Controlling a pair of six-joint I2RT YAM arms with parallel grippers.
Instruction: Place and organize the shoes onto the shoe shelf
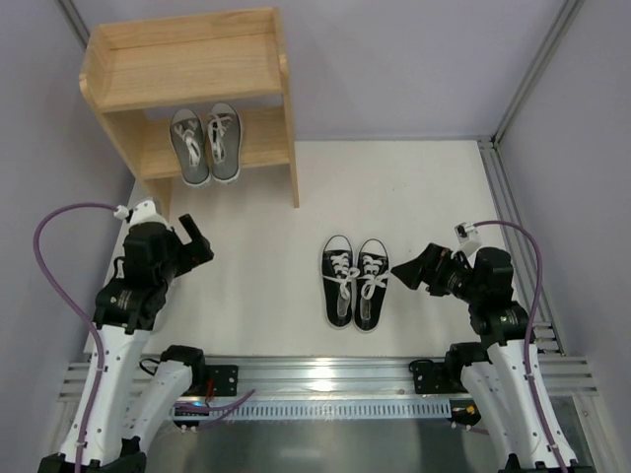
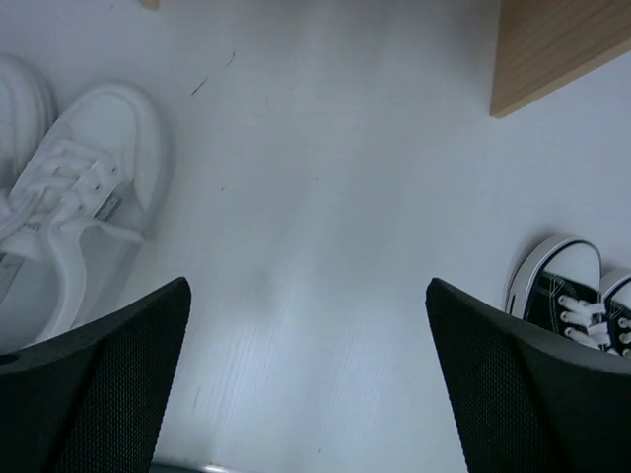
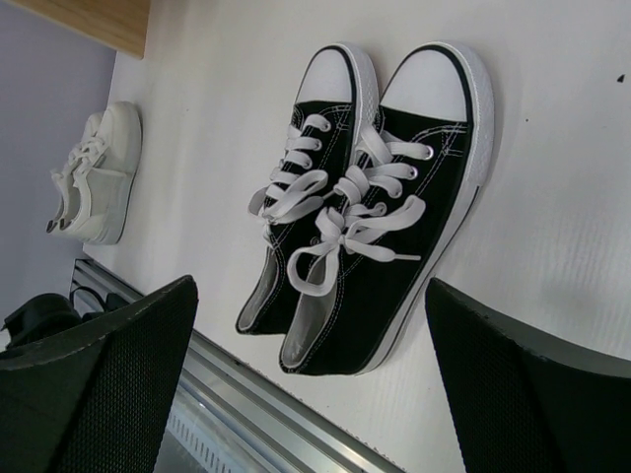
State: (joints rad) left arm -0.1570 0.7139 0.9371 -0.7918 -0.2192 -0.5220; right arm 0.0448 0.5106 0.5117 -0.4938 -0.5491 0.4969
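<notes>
The wooden shoe shelf (image 1: 187,69) stands at the back left, with the grey shoes (image 1: 207,143) side by side on its lower tier and its top tier bare. The black shoes (image 1: 355,281) stand paired on the white table, toes away from me. My right gripper (image 1: 409,271) is open just right of them; its wrist view shows them (image 3: 365,197) between and beyond the fingers. My left gripper (image 1: 200,244) is open and empty above bare table (image 2: 308,286). The white shoes (image 2: 69,207) lie to its left, also showing in the right wrist view (image 3: 99,172), and hidden under the left arm from above.
A shelf side panel (image 2: 562,44) and a black shoe's toe cap (image 2: 567,291) show at the right of the left wrist view. A metal rail (image 1: 325,370) runs along the near table edge. Lilac walls enclose the table, with an aluminium frame (image 1: 503,197) on the right.
</notes>
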